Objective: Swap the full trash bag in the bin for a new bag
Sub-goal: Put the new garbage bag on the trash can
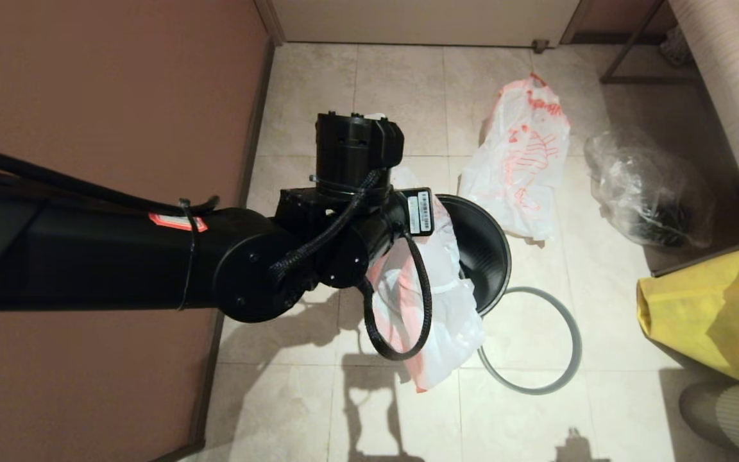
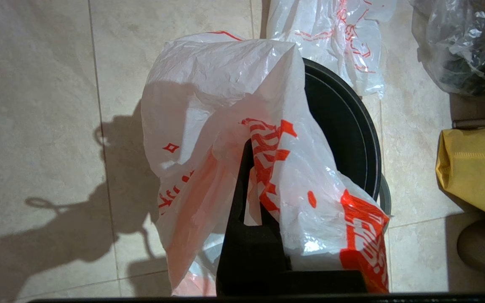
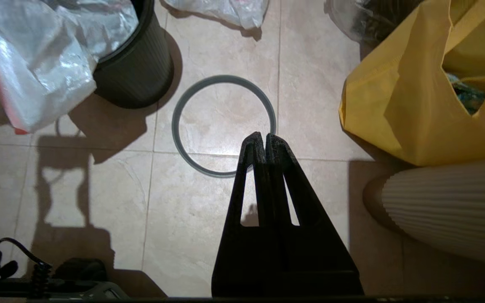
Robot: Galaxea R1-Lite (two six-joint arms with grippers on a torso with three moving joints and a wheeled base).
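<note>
— Looking at the left gripper (image 2: 253, 168): what has it got?
— Its jaws are clenched on the new bag (image 2: 225, 126), which drapes over one side of the bin (image 2: 343, 126).
— And the ring rim (image 1: 530, 340)?
— Flat on the floor tiles (image 1: 401, 96) beside the bin.
— The full trash bag (image 1: 523, 160)?
— On the tiles beyond the bin.
— Right gripper (image 3: 265, 141)?
— Pinched together on nothing, above the ring.

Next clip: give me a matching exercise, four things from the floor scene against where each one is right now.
1. limp white-and-red plastic bag
2. thin grey ring rim
3. round black waste bin
4. bulging white bag with red-orange drawing

A. flat on the tiles, off the bin
B. on the floor beyond the bin
C. pinched in the left gripper
D. standing open, unlined

Pairs: 1-C, 2-A, 3-D, 4-B
</note>
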